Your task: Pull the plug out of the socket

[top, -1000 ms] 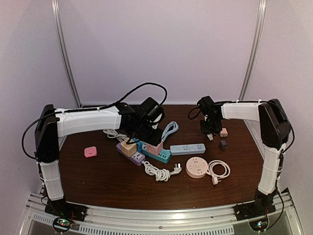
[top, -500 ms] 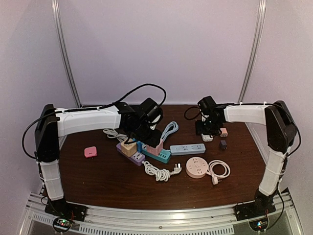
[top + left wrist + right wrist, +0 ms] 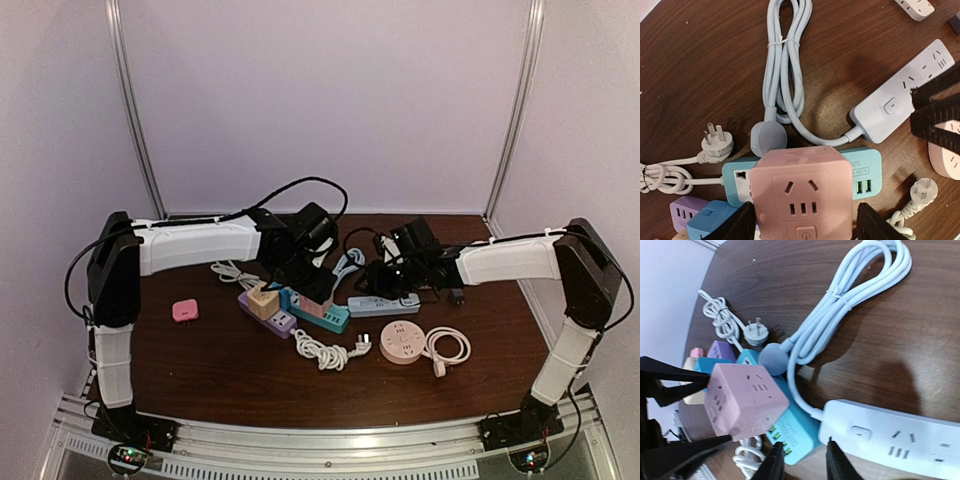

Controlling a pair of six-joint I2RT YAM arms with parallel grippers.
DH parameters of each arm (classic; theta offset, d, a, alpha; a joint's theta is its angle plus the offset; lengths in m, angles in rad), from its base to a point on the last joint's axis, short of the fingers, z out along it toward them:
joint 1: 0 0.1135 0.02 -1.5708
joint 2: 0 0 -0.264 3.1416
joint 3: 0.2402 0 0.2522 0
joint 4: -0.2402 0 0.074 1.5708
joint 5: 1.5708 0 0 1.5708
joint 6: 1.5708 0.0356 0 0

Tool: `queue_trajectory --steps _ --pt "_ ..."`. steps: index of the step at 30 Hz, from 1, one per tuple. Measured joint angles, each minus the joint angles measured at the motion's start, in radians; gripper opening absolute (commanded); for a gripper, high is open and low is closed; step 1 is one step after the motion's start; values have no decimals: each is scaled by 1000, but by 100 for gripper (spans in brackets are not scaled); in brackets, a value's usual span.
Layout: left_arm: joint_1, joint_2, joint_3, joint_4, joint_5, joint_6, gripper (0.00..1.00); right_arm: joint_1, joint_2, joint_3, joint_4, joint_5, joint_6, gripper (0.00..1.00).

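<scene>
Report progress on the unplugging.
Done: nothing; the pink cube sits on the teal strip. In hand: left gripper open astride the cube, right gripper above the light-blue strip, empty. Left: clamp and pull the cube free.

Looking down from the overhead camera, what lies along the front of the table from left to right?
Small pink adapter → purple power strip → bundled white cable → round pink socket → coiled white cord.

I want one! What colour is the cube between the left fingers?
Pink cube socket, clearest in left wrist view.
</scene>
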Motion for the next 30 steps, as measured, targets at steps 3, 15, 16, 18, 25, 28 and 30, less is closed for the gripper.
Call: queue_trajectory --steps 3,15,16,18,25,28,30 --pt "0 17 11 -14 0 5 69 21 6 -34 90 -48 63 15" --pt "0 33 30 -36 2 -3 64 92 98 -103 336 -101 269 0" --pt "0 33 30 -36 2 -4 64 97 106 -103 345 -101 276 0" --pt "0 34 31 -36 2 -6 64 107 121 -103 364 -102 291 0" --pt "0 42 40 -39 2 -10 70 128 168 -104 400 -101 328 0" --pt "0 64 44 -37 2 -12 71 129 181 -112 417 -99 346 0" --pt "1 85 44 -38 2 -12 73 129 183 -116 431 -95 354 0"
